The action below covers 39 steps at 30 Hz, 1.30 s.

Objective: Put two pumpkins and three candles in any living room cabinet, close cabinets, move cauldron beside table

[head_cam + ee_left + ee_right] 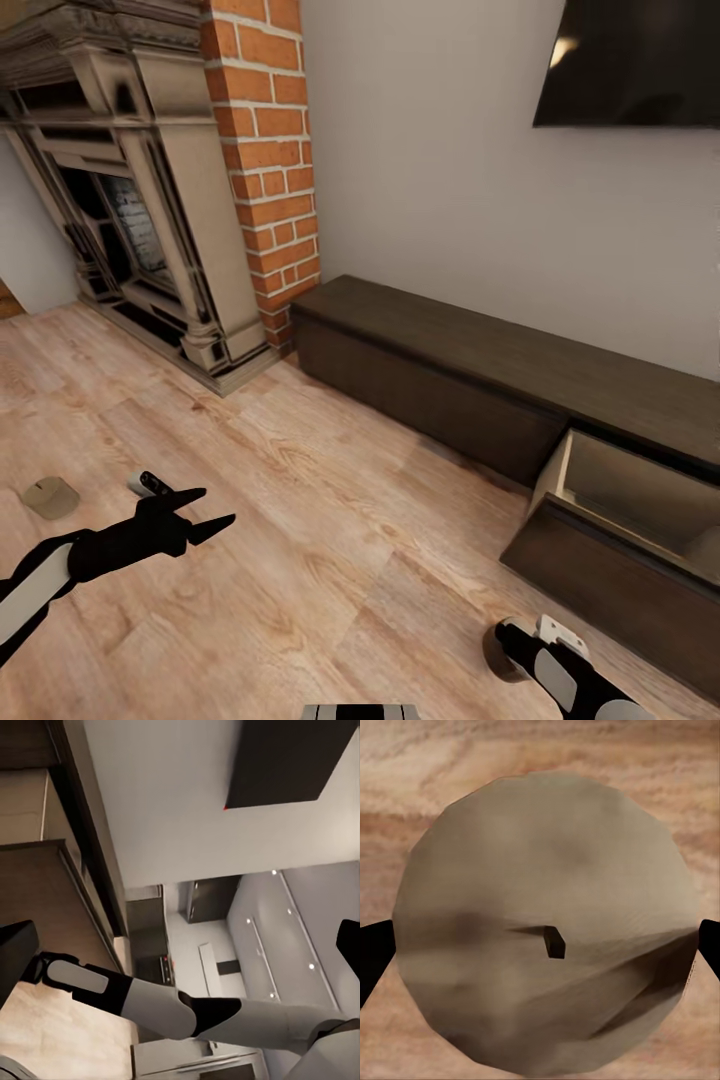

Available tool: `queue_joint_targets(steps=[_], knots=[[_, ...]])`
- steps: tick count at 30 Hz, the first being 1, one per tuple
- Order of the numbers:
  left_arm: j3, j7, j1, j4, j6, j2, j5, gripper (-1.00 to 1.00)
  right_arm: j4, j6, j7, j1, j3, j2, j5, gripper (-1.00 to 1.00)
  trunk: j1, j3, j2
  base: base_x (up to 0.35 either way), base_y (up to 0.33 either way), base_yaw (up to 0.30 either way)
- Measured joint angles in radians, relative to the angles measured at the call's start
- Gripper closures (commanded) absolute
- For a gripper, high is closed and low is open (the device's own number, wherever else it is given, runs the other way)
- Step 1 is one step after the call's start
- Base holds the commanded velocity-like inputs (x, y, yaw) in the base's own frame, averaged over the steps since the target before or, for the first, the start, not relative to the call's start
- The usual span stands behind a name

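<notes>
Candle (544, 922) between the right claw (540, 960) fingers, jaws wide, touch unclear, left claw (205, 512) spread

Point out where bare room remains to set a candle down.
The open drawer of the cabinet shows a bare pale interior. The cabinet's top is bare too. Wide bare floor lies between the fireplace and the cabinet. A candle sits beside the left gripper.
</notes>
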Motion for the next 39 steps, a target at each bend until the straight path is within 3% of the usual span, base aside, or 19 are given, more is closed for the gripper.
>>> queue_joint_targets(steps=[12,17,39], knots=[[-0.001,-0.001,0.000,-0.003,0.001,0.004,0.000,-1.00,-0.005,-0.002,0.001,0.000,0.001,0.001,0.002,1.00,-0.005,0.046,0.003,-0.089,0.000,0.000],[-0.006,-0.001,0.000,-0.005,0.001,0.003,-0.001,-1.00,-0.005,-0.002,0.000,0.000,0.034,0.002,0.004,1.00,-0.008,0.066,0.004,-0.001,0.000,0.103],[-0.008,-0.001,0.001,-0.003,0.000,0.002,0.002,-1.00,-0.005,-0.003,0.000,0.000,0.050,0.002,0.006,1.00,-0.008,0.068,0.004,0.000,0.000,0.108]])
